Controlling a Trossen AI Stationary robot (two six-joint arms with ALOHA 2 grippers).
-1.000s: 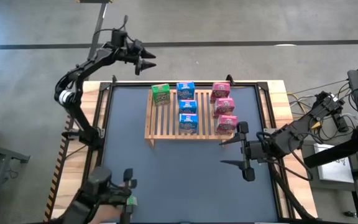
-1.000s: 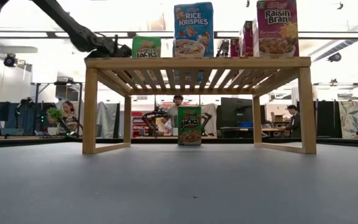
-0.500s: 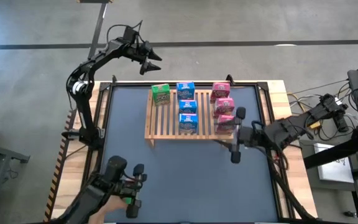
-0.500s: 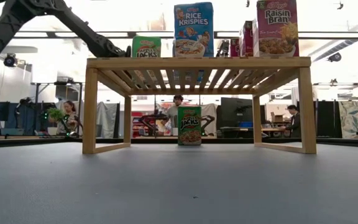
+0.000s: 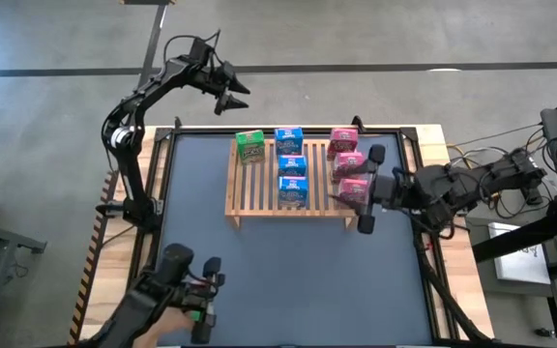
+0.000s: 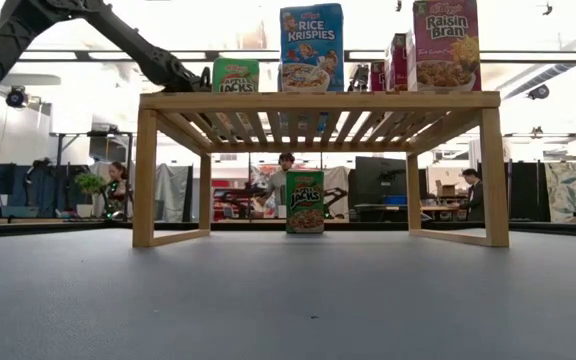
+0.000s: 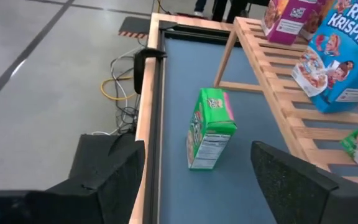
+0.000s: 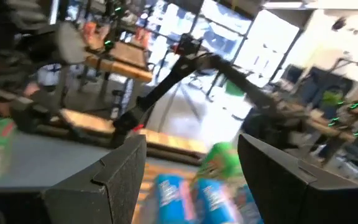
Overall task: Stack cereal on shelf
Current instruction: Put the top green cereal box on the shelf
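The light-wood shelf (image 5: pixel 259 201) stands at the far middle of the table. On its slats stand one green cereal box (image 5: pixel 250 146), three blue ones (image 5: pixel 291 165) and three pink ones (image 5: pixel 348 163). Another green box (image 7: pixel 210 127) stands upright on the table between the shelf and the far edge; it also shows in the low view (image 6: pixel 305 202). My left gripper (image 5: pixel 232 97) is open, in the air beyond the table's far edge, pointing at that box. My right gripper (image 5: pixel 368 189) is open in the air, well above the shelf's right end and the pink boxes (image 5: pixel 354 189).
At the table's near left corner a dark hand-held device (image 5: pixel 187 290) shows with something green (image 5: pixel 197 314) at its tip and a person's hand behind it. Cables and gear lie off the table's right side (image 5: pixel 511 184). People and desks show in the room behind (image 6: pixel 288 175).
My right gripper has gone from the open table toward the far edge and now is in the air, well above the shelf's right end and the pink boxes, still open. My left arm has lowered its elbow; its gripper stays beyond the far edge. The device at the near left has shifted a little.
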